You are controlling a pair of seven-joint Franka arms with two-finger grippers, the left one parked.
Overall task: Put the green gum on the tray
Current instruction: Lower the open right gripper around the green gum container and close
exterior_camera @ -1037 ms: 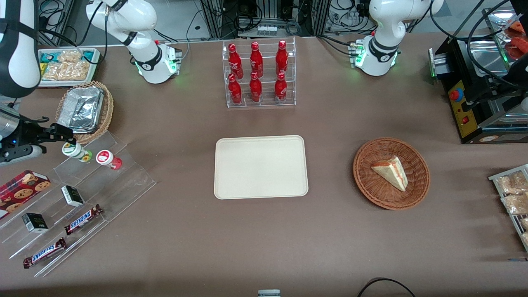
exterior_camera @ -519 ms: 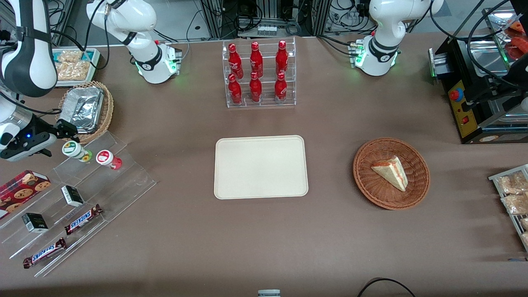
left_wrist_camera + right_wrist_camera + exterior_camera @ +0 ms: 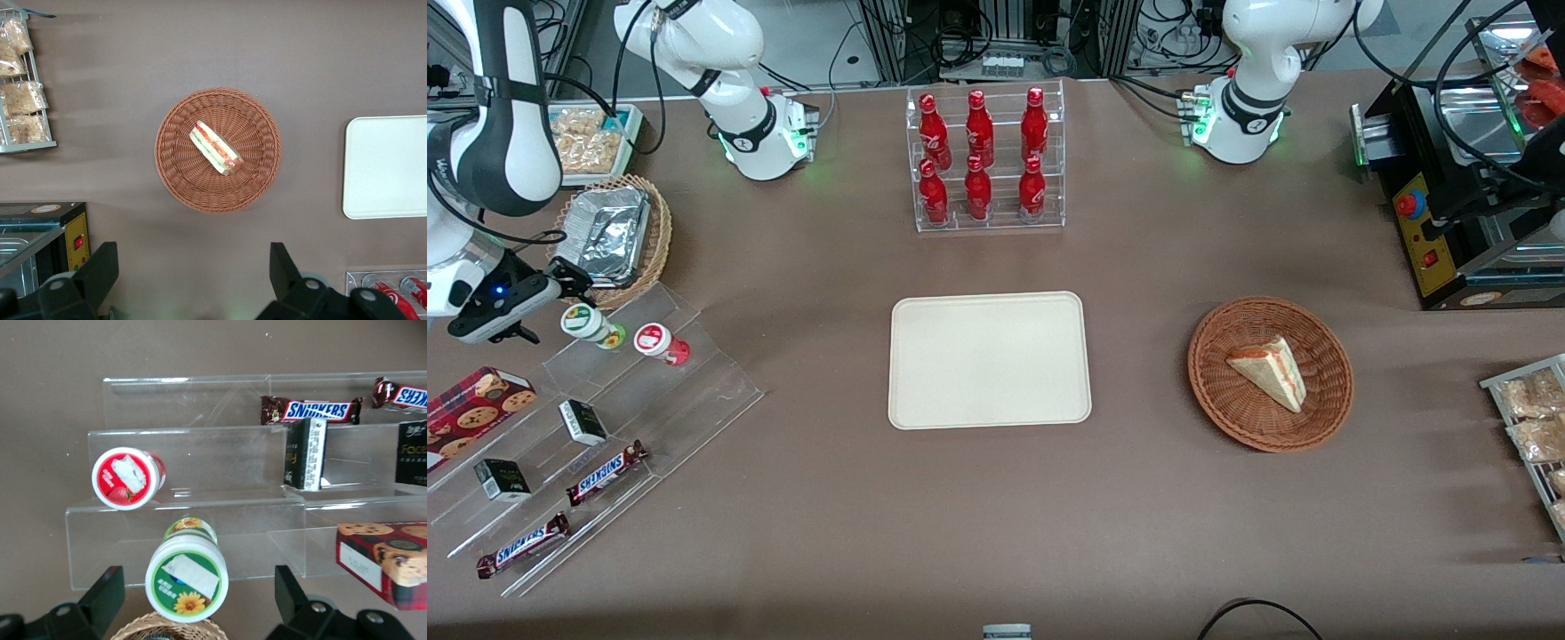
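While the green gum [image 3: 589,323] stands on the upper step of the clear acrylic stand [image 3: 649,391], beside the red-lidded container [image 3: 658,341], the tray [image 3: 989,360] at mid-table holds nothing. Judgement: task at approach stage; grasp, lift, carry and set-down all remain.

Gripper [image 3: 560,283] sits just above the gum, between it and the wicker basket with the foil pan [image 3: 609,238], toward the working arm's end of the table. Fingers spread apart, holding nothing: in the right wrist view the two fingertips [image 3: 107,593] flank the gum's white lid [image 3: 187,577] with clear gaps on each side, no contact.

View differences:
- Front view gives the full route from stand to tray, well apart, but finger spacing is hard to read there.
- Right wrist view shows lid label, finger gaps and basket rim [image 3: 167,630] close under the gum; no tray.
- Left wrist view shows much of the tray and the sandwich basket [image 3: 218,159]; no gum.
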